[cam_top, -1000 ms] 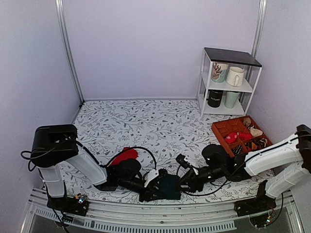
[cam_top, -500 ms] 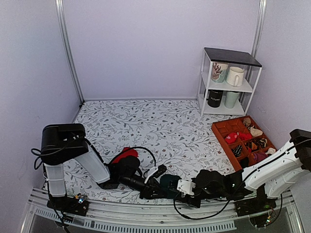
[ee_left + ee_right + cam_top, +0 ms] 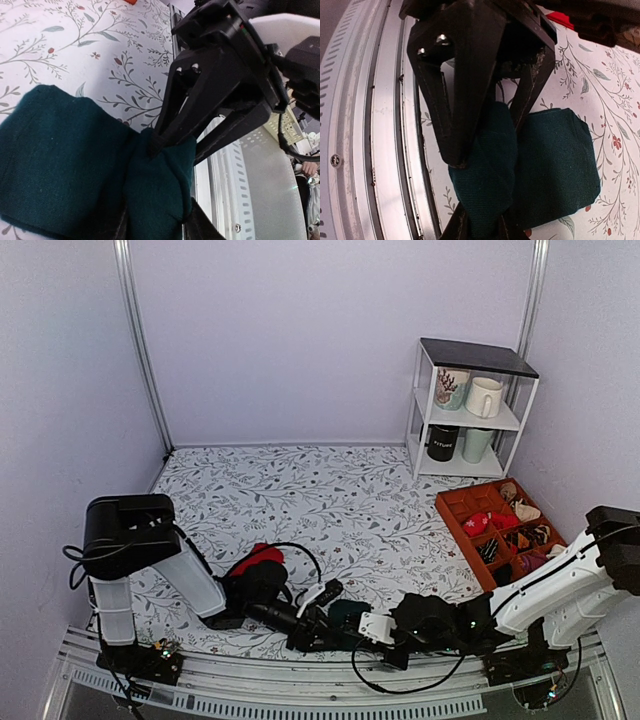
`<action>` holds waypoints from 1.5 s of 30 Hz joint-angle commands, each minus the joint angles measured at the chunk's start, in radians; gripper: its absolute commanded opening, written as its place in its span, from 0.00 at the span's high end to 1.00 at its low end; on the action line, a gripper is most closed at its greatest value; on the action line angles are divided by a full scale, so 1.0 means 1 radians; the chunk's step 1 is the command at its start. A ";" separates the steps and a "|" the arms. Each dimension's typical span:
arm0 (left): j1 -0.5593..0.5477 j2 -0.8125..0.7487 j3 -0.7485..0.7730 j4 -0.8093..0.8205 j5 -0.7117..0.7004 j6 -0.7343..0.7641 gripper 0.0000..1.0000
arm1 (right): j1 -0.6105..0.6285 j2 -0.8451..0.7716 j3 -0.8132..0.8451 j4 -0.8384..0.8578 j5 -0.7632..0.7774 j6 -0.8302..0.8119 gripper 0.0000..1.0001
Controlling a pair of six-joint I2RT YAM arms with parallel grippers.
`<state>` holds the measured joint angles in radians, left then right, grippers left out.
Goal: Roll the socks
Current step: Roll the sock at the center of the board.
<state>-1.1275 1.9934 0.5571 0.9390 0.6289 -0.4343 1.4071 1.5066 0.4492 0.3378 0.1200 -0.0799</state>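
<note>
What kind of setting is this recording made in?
Probably a lab booth staged like a home: plain walls, a floral tablecloth, a mug shelf and an orange sorting tray.

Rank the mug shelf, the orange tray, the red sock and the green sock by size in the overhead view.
1. mug shelf
2. orange tray
3. red sock and green sock: both look small and are partly covered, so I cannot rank them against each other.

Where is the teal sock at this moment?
In the top view, the teal sock sits near the table's front edge, about centre. It is pinched between the left gripper and the right gripper, with the red sock to its left.
</note>
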 commanded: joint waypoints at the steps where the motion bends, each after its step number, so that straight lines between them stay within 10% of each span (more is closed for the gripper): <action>1: 0.003 0.017 -0.069 -0.233 -0.056 0.034 0.56 | 0.000 0.025 -0.004 -0.010 -0.062 0.125 0.85; 6: -0.021 -0.178 -0.082 -0.241 -0.166 0.205 0.01 | -0.043 0.006 -0.009 -0.064 -0.172 0.248 0.85; 20: -0.143 -0.203 -0.119 0.023 -0.408 0.570 0.01 | -0.282 0.067 0.010 -0.187 -0.590 0.442 0.85; 40: -0.147 -0.127 -0.124 0.067 -0.444 0.547 0.01 | -0.300 0.175 0.069 -0.223 -0.639 0.450 0.85; 45: -0.147 -0.143 -0.138 0.086 -0.428 0.556 0.14 | -0.301 0.175 0.070 -0.226 -0.640 0.453 0.85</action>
<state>-1.2613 1.8523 0.4347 0.9874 0.1986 0.1215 1.1042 1.6302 0.5453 0.2722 -0.5369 0.3599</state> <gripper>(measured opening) 0.917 0.148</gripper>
